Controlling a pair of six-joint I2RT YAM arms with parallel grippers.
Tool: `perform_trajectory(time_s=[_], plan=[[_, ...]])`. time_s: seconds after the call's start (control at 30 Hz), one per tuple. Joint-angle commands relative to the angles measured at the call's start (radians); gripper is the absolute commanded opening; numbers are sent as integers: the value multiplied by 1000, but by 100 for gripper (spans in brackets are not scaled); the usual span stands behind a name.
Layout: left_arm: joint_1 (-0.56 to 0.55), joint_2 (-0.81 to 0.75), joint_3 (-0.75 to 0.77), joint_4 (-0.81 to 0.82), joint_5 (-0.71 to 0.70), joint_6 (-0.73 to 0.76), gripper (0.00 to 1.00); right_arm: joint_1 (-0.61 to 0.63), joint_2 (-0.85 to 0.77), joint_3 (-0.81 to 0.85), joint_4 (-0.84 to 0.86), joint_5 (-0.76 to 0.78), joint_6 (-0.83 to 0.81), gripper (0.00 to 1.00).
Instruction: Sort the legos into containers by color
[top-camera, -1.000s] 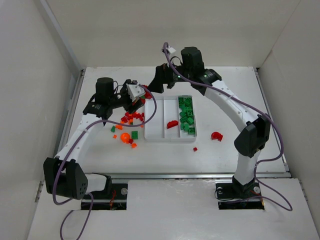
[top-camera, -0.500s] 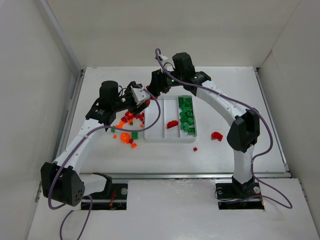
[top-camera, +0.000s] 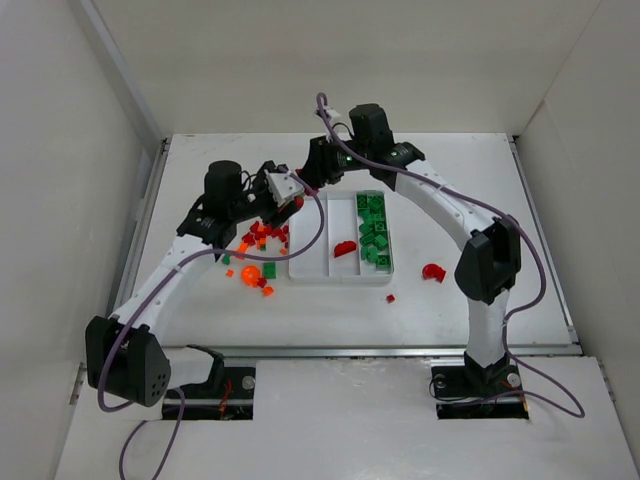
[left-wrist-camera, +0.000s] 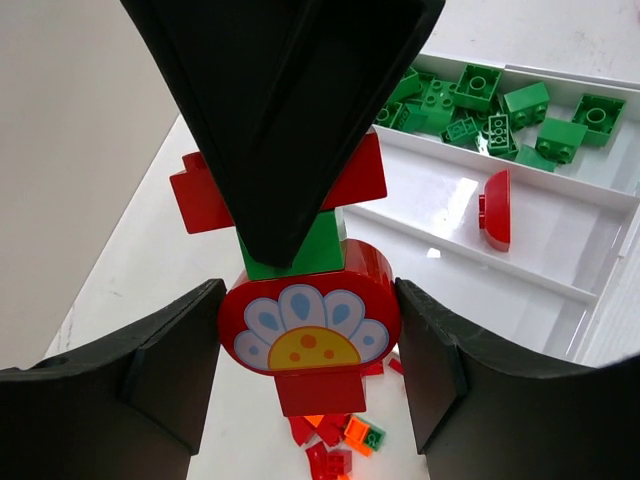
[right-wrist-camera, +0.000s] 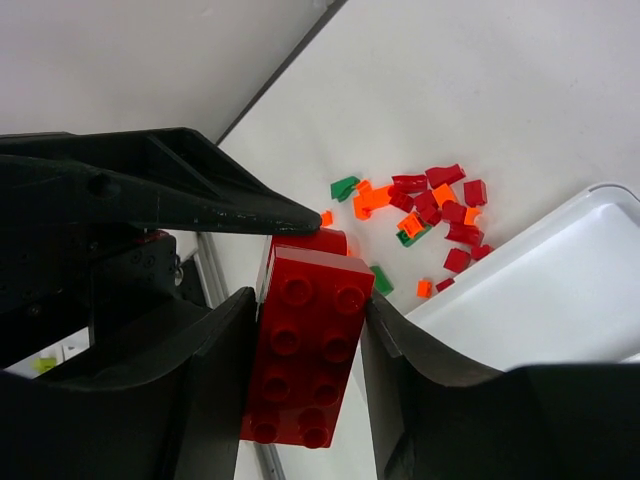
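Both hold tight. My left gripper (left-wrist-camera: 310, 300) squeezes the round red flower-printed lego (left-wrist-camera: 310, 322); my right gripper (right-wrist-camera: 310, 305) squeezes the studded red brick (right-wrist-camera: 303, 355).

Loose legos (top-camera: 262, 238) left of tray (top-camera: 308, 255); bricks (top-camera: 375, 232) in right compartment; one piece (top-camera: 345, 248) in middle.

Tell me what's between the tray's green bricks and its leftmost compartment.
The middle compartment, holding one red curved piece, seen in the top and left wrist views.
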Motion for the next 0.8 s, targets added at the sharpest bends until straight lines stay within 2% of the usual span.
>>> perform_trajectory(time_s=[0.0, 0.1, 0.47, 0.57, 0.77], plan=[[10, 24, -7, 1, -63, -48, 0, -38, -35, -24, 73, -74, 12, 12], [10, 35, -7, -24, -74, -48, 0, -64, -46, -56, 110, -74, 51, 12], [10, 44, -35, -24, -104, -68, 0, -73, -46, -56, 142, -66, 103, 25], [10, 44, -35, -24, -104, -68, 0, -83, -46, -56, 142, -46, 114, 24], [10, 44, -35, -24, -104, -77, 0, -83, -36, -56, 122, -26, 114, 13]])
